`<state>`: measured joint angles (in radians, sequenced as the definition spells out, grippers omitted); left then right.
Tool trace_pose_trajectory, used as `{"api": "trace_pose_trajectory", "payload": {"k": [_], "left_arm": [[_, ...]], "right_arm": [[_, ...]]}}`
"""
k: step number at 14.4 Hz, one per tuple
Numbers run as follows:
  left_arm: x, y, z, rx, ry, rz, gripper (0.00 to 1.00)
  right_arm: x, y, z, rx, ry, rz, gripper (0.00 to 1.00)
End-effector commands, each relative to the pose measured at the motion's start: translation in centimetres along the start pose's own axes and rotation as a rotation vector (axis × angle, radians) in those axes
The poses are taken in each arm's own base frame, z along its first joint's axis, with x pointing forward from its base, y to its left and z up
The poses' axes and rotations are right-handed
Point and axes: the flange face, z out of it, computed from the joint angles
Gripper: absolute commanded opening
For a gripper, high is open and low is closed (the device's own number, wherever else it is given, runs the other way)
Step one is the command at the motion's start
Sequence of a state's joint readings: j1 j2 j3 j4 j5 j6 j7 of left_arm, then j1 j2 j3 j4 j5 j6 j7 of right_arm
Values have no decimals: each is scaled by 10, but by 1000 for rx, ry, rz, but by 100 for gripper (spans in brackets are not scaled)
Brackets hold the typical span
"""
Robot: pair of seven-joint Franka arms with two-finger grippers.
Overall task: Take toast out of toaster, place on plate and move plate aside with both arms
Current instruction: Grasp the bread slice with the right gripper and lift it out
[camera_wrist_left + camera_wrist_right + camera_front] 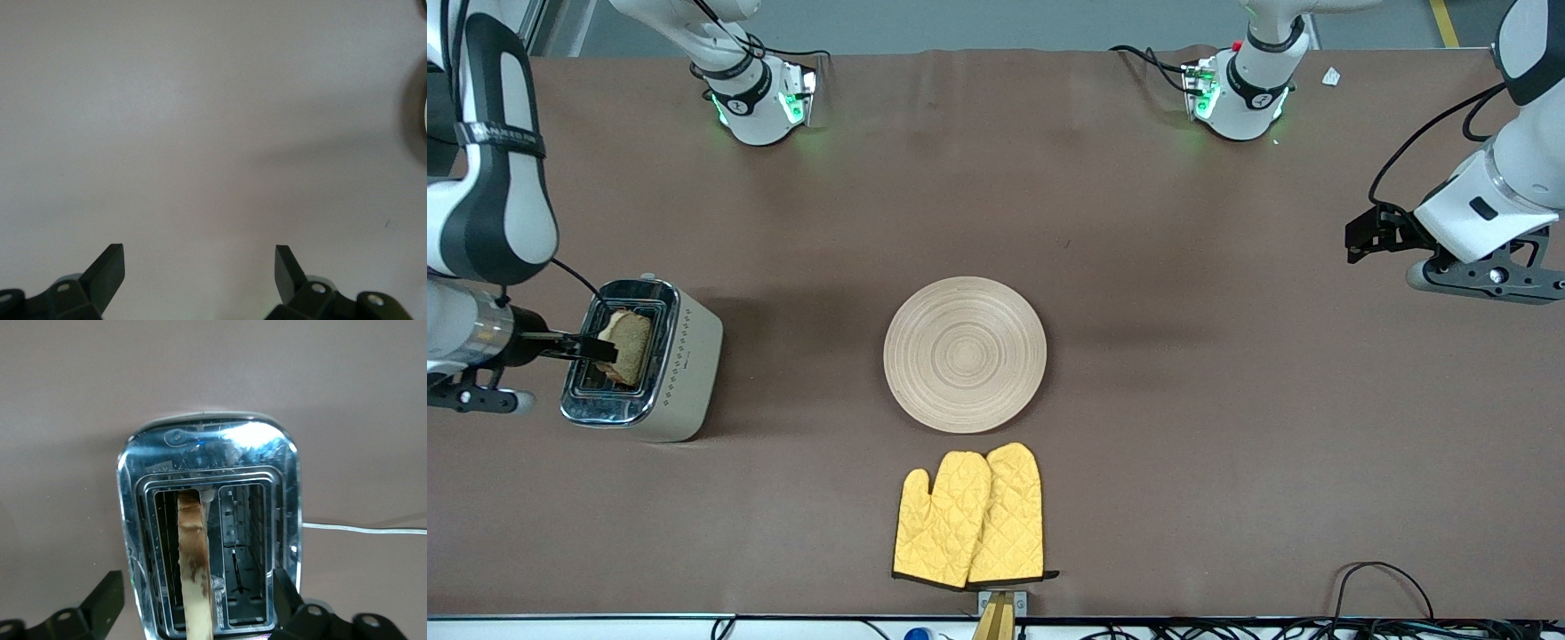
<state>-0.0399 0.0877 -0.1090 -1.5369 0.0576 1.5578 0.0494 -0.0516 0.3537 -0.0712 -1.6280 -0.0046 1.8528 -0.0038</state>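
The toast (631,342) stands upright in one slot of a chrome toaster (680,364) toward the right arm's end of the table. My right gripper (600,348) is open just above the toaster. In the right wrist view the toast (192,547) rises edge-on between the gripper's (197,600) wide-apart fingers, which do not touch it. The plate (965,354) lies bare at the table's middle. My left gripper (1369,236) is open and empty, held up over bare table at the left arm's end. The left wrist view shows it (199,267) over plain brown cloth.
Two yellow quilted oven mitts (969,520) lie nearer to the front camera than the plate. The toaster's second slot (243,553) is empty and a white cord (360,528) runs from the toaster. Black cables (1387,578) lie at the table's front edge.
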Motion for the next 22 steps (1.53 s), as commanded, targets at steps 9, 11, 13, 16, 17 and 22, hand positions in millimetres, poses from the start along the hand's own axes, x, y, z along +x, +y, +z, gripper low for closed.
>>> {"api": "trace_pose_trajectory", "payload": {"k": [9,11,13,16,17,22], "left_arm": [[1,-3,-8,9,16,14,99],[1,-5,-8,8,15,11,99],[1,-3,-8,9,16,6,99],[1,-4,-7,8,14,5,99],[1,-4,-7,8,14,5,99],[1,-3,-7,10,14,6,99]], "right_arm": [[-6,1,14,25,-29,-33,16],[-6,0,10,22,-23,-51,8],[-7,-2,-6,16,2,-115,5],[-23,-23,-78,7,27,-187,5],[-29,-37,-102,-15,28,-212,5],[-57,-143,-137,-53,18,-231,5]]}}
